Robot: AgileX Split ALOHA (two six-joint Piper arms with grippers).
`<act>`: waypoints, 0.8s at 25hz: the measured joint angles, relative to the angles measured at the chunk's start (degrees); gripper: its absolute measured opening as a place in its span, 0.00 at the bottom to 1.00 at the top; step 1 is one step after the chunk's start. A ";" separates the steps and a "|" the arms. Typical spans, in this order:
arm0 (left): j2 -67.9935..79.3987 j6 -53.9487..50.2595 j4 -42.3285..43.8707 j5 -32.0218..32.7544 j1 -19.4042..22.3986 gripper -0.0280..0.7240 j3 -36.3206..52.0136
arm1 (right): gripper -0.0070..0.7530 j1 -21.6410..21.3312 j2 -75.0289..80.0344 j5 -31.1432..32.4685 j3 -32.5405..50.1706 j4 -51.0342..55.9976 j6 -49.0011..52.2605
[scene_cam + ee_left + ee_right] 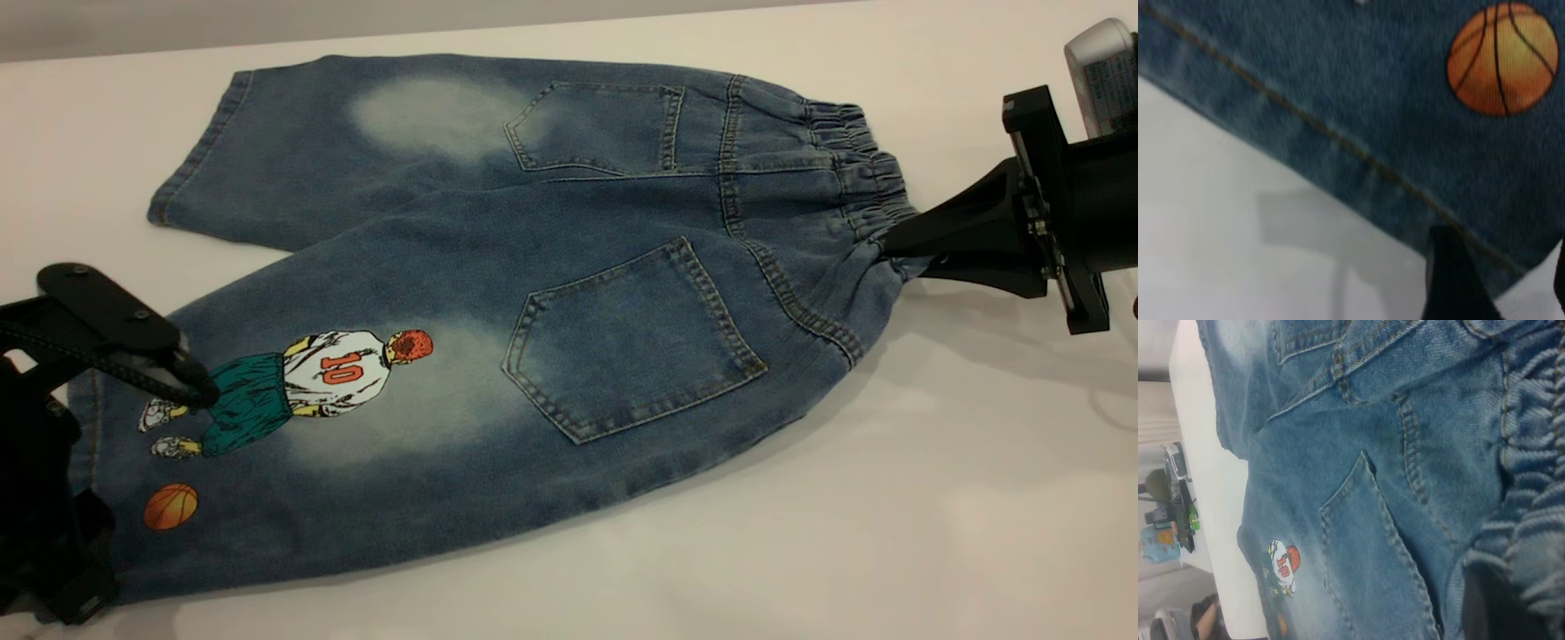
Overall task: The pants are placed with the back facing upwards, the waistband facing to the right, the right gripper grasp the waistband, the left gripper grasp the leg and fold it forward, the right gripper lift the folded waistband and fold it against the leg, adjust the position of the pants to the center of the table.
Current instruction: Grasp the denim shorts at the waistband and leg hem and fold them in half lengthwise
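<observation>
The pants (569, 267), faded blue denim shorts, lie flat on the white table (889, 498), back pockets up. The ruffled waistband (858, 156) points right. My right gripper (893, 244) is shut on the waistband's near end, and the cloth bunches at its tip. In the right wrist view the ruffles (1531, 487) wrap over its dark finger (1491, 600). The printed leg (338, 418) reaches toward the near left. My left gripper (133, 480) stands open at that leg's hem (1338, 137), one finger (1451, 280) over the stitched edge below the orange ball (1503, 57).
The unprinted leg (293, 151) lies at the back left. Bare table runs along the front and right of the shorts. Past the table's far edge, the right wrist view shows cluttered shelves (1171, 500).
</observation>
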 joint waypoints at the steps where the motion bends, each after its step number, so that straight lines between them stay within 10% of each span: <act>1: 0.20 0.00 0.00 -0.45 0.00 0.51 0.00 | 0.06 0.00 0.00 0.00 0.00 0.00 0.00; 10: 4.92 0.05 0.00 -1.53 0.00 0.49 -0.19 | 0.06 0.00 0.00 -0.05 0.00 0.00 -0.11; 20: 5.46 0.08 1.11 -1.95 0.00 0.14 -0.24 | 0.06 0.00 0.00 0.17 0.00 -0.02 -0.07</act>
